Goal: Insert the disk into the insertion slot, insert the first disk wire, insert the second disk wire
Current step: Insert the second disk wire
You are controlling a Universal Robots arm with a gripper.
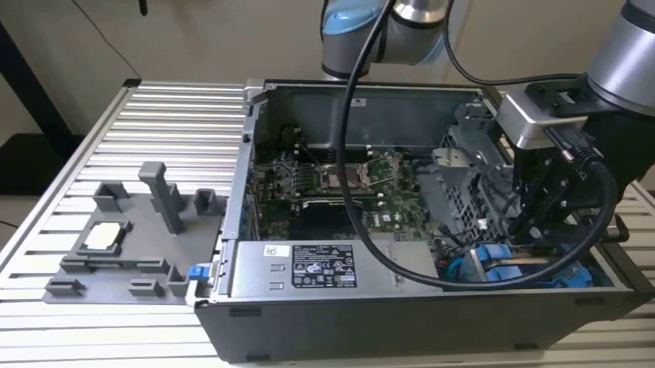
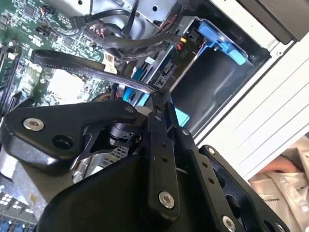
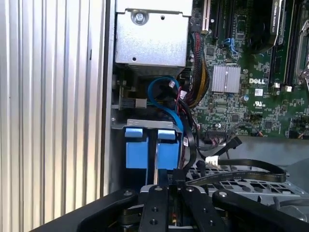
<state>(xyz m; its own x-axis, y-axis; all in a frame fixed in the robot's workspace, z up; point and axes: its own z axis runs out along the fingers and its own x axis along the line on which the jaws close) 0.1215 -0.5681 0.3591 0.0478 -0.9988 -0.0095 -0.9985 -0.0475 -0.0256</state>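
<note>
On the exterior view's left, we see a grey fixture tray (image 1: 123,245) on the ribbed bench (image 1: 164,115). An open computer case (image 1: 409,322) fills the centre. At the right, the end effector (image 1: 542,222) reaches into the case's corner, above the blue-framed disk (image 1: 511,270) seated in the insertion slot (image 3: 145,124). Its fingers (image 2: 161,121) look nearly closed; we cannot tell what they grip.
</note>
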